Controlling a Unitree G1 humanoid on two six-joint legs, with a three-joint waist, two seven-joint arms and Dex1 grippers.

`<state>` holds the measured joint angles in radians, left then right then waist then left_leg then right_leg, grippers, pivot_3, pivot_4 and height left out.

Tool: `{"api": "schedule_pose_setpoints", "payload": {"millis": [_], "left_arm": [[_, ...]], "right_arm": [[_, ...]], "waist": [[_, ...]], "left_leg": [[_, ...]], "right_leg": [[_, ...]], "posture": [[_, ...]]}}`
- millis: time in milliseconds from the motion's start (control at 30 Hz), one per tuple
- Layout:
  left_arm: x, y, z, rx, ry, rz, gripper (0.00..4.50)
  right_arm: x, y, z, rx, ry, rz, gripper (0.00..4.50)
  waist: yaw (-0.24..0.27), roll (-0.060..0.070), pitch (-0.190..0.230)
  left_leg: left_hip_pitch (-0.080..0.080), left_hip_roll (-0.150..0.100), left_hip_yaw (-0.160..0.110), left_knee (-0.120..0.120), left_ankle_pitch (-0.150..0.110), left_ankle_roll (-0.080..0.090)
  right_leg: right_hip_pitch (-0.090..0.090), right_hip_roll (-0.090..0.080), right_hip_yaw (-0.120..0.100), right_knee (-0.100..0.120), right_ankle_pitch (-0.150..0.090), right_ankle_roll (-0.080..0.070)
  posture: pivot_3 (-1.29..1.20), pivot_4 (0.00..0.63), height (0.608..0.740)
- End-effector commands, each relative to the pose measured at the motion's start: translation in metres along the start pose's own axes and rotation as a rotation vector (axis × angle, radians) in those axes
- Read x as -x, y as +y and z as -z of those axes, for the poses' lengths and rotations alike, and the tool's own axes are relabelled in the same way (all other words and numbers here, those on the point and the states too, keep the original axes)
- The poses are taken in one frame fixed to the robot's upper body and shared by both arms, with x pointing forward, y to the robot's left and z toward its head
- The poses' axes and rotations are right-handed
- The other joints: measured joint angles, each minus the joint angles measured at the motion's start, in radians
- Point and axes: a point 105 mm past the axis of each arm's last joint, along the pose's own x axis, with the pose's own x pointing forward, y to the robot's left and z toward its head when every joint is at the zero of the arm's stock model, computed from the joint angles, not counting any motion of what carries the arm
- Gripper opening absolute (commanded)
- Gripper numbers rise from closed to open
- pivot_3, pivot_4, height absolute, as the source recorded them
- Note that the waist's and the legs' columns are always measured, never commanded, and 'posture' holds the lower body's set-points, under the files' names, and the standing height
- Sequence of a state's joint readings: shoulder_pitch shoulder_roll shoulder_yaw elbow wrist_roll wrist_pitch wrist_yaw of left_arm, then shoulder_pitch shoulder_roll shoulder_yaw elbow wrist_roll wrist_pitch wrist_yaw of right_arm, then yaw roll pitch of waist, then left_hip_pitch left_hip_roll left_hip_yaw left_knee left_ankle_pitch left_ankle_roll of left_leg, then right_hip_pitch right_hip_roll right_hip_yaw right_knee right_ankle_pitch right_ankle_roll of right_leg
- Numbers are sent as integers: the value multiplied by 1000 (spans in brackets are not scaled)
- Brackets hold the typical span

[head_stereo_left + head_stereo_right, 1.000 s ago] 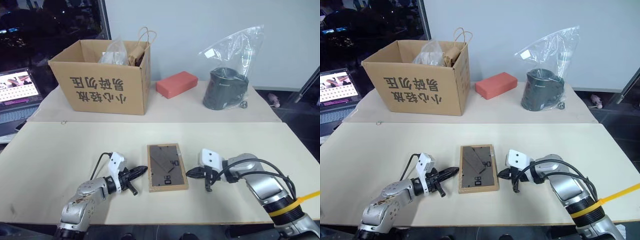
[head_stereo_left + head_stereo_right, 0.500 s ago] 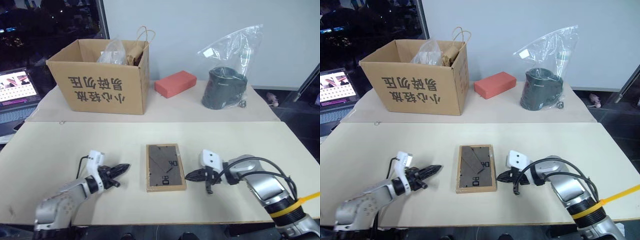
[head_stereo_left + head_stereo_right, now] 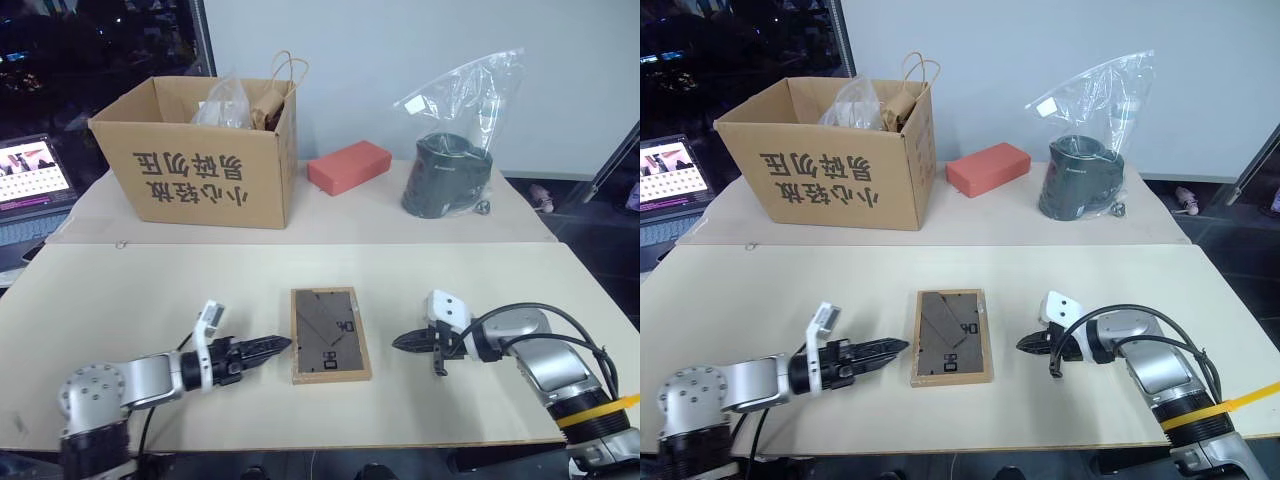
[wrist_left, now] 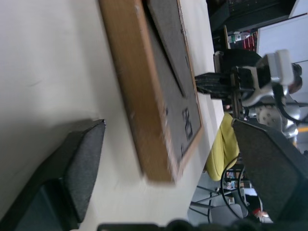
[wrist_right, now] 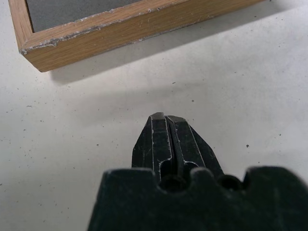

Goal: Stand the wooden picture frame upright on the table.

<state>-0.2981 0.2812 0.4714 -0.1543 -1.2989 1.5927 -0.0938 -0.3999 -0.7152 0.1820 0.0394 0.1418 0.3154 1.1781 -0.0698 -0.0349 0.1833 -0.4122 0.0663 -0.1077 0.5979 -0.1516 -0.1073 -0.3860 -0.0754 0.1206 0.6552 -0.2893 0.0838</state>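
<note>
1. Spreading wide now, the left gripper (image 4: 168,159) has swung back to the wooden picture frame (image 3: 330,334), which lies back-up on the table (image 3: 480,280).
2. Right gripper (image 3: 400,342), fingers pressed together, has drawn slightly away.
3. A lift looks imminent.

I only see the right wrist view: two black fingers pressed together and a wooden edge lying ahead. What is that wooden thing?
Observer: It is the wooden picture frame, lying flat on the table with its dark back facing up.
Operator: Is anything on its far side?
Observer: Yes. The left gripper points at the opposite long edge, facing your right gripper. The left wrist view shows its fingers wide apart.
Operator: And beyond the frame?
Observer: Further back stand a cardboard box, a red block and a clear plastic bag with something dark inside.
</note>
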Motion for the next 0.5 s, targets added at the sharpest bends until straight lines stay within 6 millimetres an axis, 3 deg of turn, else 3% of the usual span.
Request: {"api": "schedule_pose_setpoints", "payload": {"millis": [33, 267, 467, 500], "left_arm": [[-15, 14, 23, 24, 95, -116, 4456], [-38, 7, 35, 94, 127, -64, 4456], [-35, 2, 32, 126, 120, -3, 4456], [-32, 4, 30, 125, 115, -12, 4196]], "right_arm": [[-18, 17, -15, 24, -65, -60, 0], [-40, 33, -40, 27, -133, -87, 0], [-44, 41, -45, 9, -142, -81, 0], [-42, 39, -44, 6, -137, -70, 0]], "waist": [[3, 0, -3], [24, 6, -10], [45, 6, -11], [46, 6, -11]], "left_leg": [[1, 0, 0, 0, 0, 0], [6, -1, 0, 0, 0, -1], [4, -5, -2, 0, -2, 2], [4, -5, -2, 0, -3, 2]], "right_leg": [[0, 0, 0, 0, 0, 0], [9, 0, 0, -7, -1, 5], [13, -2, 1, -14, -1, 6], [13, -2, 1, -15, -1, 6]], "posture": [[0, 150, 740], [0, 150, 740], [0, 150, 740], [0, 150, 740]]}}
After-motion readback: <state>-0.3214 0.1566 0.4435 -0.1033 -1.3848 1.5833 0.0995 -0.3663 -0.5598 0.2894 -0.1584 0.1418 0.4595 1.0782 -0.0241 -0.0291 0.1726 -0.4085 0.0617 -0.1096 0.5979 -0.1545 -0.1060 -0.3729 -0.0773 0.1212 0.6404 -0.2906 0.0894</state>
